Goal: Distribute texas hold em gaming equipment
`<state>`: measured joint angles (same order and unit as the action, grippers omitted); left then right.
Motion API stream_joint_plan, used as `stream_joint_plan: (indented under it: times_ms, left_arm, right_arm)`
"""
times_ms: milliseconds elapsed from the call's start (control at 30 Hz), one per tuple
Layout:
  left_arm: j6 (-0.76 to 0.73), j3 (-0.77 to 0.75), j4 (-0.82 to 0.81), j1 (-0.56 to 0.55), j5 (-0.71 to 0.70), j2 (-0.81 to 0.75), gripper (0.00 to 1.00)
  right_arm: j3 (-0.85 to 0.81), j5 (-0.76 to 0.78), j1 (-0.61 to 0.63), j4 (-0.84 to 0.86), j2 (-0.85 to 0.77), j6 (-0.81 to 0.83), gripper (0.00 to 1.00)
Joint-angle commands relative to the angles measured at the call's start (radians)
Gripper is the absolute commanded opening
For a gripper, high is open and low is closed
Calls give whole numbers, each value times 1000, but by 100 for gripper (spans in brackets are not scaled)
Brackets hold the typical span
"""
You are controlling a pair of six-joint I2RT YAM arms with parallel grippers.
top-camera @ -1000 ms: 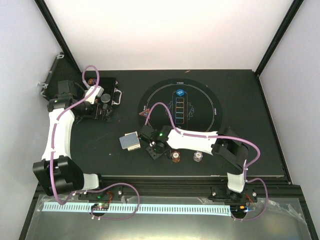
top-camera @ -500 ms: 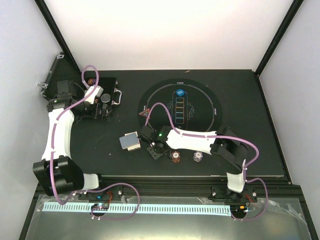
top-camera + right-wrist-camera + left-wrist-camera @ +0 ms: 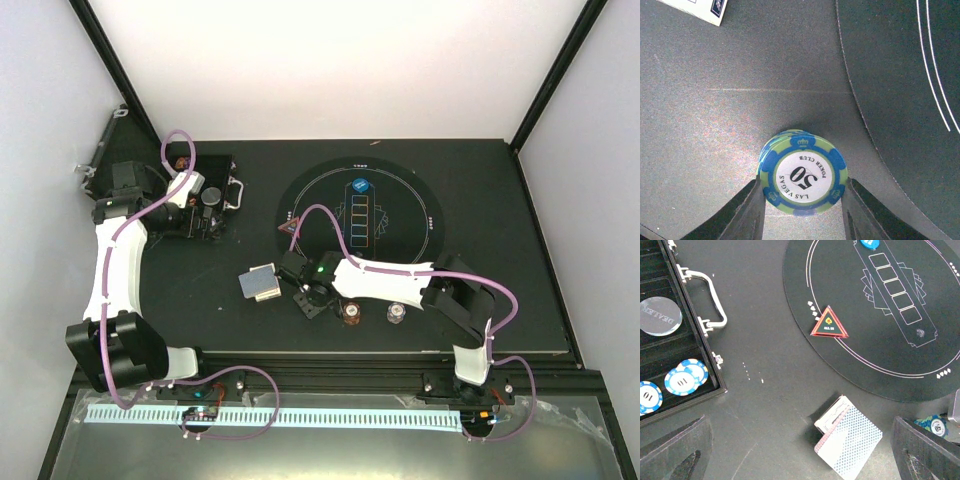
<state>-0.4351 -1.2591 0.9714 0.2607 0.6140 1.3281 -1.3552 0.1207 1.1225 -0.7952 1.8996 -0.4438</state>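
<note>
Right claw (image 3: 802,192) grips the green-and-blue chip stack (image 3: 803,175) squarely between both fingers, just beside the mat (image 3: 900,100)

The dark desk (image 3: 480,180) holds a big round mat (image 3: 410,215) in the middle and a black case (image 3: 685,347) near the left edge. A pack of cards (image 3: 260,283) lies by the mat. Near the front edge sit a green-blue chip stack (image 3: 803,172), a red-brown chip stack (image 3: 352,313) and a white chip stack (image 3: 397,314).

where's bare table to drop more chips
Bare: table between case handle and mat's left rim, and right of the mat. Crowded: along mat's near edge, with card deck, right fingers around a chip stack, two more chips.
</note>
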Motion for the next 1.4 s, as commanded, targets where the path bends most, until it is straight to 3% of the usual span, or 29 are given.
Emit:
stream_joint_plan:
  times_ms: [0, 200, 367, 700, 1100, 1367]
  left_arm:
    - [-15, -33, 9, 9, 22, -13, 99]
    - [-16, -44, 13, 12, 22, -12, 99]
    - [-16, -49, 15, 14, 21, -11, 99]
    - [-14, -62, 25, 20, 25, -8, 99]
    - [-19, -90, 44, 29, 35, 11, 99]
    - [-22, -99, 44, 32, 39, 17, 99]
  right_arm:
    - [-23, 12, 6, -3, 11, 3, 30]
    - [-41, 10, 5, -11, -12, 1, 11]
    - [-75, 22, -6, -34, -46, 1, 2]
    - [-207, 48, -127, -52, 13, 71, 1]
    - [-591, 52, -288, -97, 385, 151, 1]
    - [-777, 59, -292, -153, 546, 171, 1]
